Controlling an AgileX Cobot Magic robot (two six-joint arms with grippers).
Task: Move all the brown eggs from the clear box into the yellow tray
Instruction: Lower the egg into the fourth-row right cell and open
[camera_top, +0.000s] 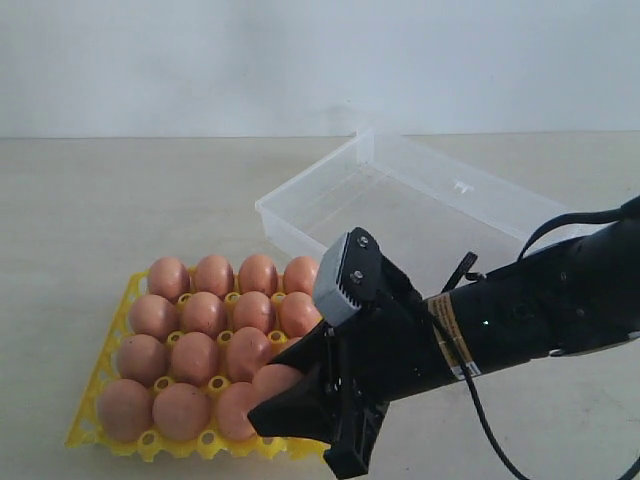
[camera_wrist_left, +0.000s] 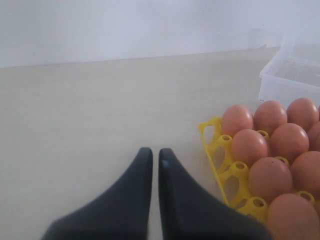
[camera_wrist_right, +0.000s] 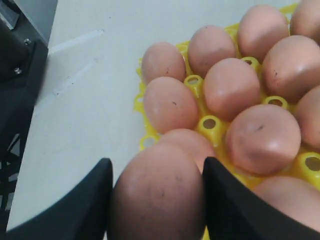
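The yellow tray (camera_top: 150, 440) lies at the front left, its cups filled with several brown eggs (camera_top: 204, 312). My right gripper (camera_top: 290, 405) reaches across to the tray's near right corner and is shut on one brown egg (camera_top: 278, 380). In the right wrist view this egg (camera_wrist_right: 157, 200) sits squeezed between both fingers (camera_wrist_right: 85, 200), just above the tray (camera_wrist_right: 210, 122) and the other eggs (camera_wrist_right: 170, 102). The clear box (camera_top: 290, 225) stands behind, with no egg showing in it. My left gripper (camera_wrist_left: 155, 155) is shut on nothing, high over the table beside the tray (camera_wrist_left: 220, 150).
The box stands open toward the back right. The right arm's black body (camera_top: 520, 310) stretches over the table in front of the box. A pale wall closes the back. The clear box (camera_wrist_left: 290, 85) shows beyond the eggs (camera_wrist_left: 250, 145).
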